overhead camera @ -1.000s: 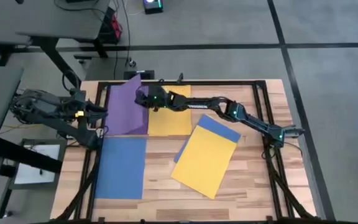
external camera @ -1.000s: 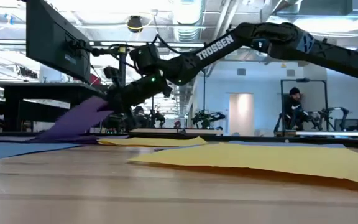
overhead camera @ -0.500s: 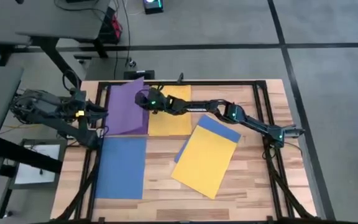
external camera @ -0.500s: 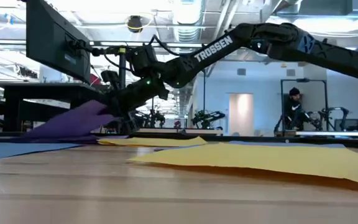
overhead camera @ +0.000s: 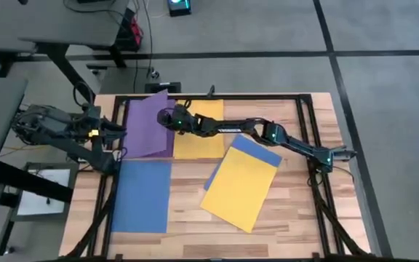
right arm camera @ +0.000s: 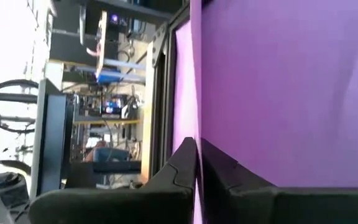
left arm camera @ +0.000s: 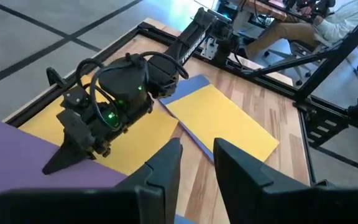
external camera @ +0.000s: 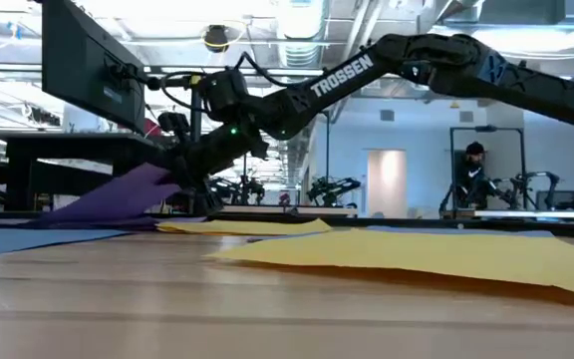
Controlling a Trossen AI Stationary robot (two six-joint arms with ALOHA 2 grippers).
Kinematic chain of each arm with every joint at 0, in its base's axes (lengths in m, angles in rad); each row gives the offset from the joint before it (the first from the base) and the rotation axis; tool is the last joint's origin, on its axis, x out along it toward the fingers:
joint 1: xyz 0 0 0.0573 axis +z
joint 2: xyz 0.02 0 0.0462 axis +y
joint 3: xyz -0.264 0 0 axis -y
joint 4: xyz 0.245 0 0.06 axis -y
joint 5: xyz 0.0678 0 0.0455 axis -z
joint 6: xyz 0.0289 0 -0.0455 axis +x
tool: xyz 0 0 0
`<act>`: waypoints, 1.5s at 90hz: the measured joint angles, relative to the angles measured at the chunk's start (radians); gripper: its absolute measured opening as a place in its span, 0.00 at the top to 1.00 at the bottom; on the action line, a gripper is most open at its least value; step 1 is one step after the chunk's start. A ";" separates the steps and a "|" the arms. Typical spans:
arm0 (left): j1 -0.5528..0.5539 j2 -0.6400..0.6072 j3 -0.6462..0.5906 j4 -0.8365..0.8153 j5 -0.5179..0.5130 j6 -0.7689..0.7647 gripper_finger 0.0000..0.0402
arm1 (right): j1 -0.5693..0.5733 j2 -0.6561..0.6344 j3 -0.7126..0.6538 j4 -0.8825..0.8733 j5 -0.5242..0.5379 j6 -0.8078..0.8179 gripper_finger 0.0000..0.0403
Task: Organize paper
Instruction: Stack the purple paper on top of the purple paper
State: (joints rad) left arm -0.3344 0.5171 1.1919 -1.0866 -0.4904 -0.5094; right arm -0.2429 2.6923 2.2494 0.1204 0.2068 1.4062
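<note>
Purple paper (overhead camera: 148, 125) lies at the bench's (overhead camera: 297, 225) far left corner, beside a yellow sheet (overhead camera: 202, 135). The right gripper (overhead camera: 167, 117) pinches its edge between clenched fingers, probably to lift or drag it. The left gripper (left arm camera: 194, 163) waits beside it, fingers apart.

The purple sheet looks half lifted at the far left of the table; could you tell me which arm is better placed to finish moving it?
Probably the right. The right gripper is already pinching the purple sheet at its raised edge, while the left gripper waits open at the table's left side, holding nothing.
</note>
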 joint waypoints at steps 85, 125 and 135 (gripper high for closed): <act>0.000 0.000 0.000 0.000 0.001 -0.009 0.80 | 0.020 -0.002 0.000 0.044 0.078 0.000 0.92; 0.000 0.000 0.000 0.000 0.000 -0.011 0.80 | 0.026 -0.002 0.014 0.025 -0.015 -0.319 0.73; 0.000 0.000 0.000 0.000 0.000 -0.011 0.80 | 0.016 -0.004 0.062 -0.080 -0.042 -0.365 0.73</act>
State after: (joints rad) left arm -0.3344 0.5171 1.1919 -1.0866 -0.4900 -0.5201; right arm -0.2270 2.6885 2.3110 0.0399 0.1645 1.0407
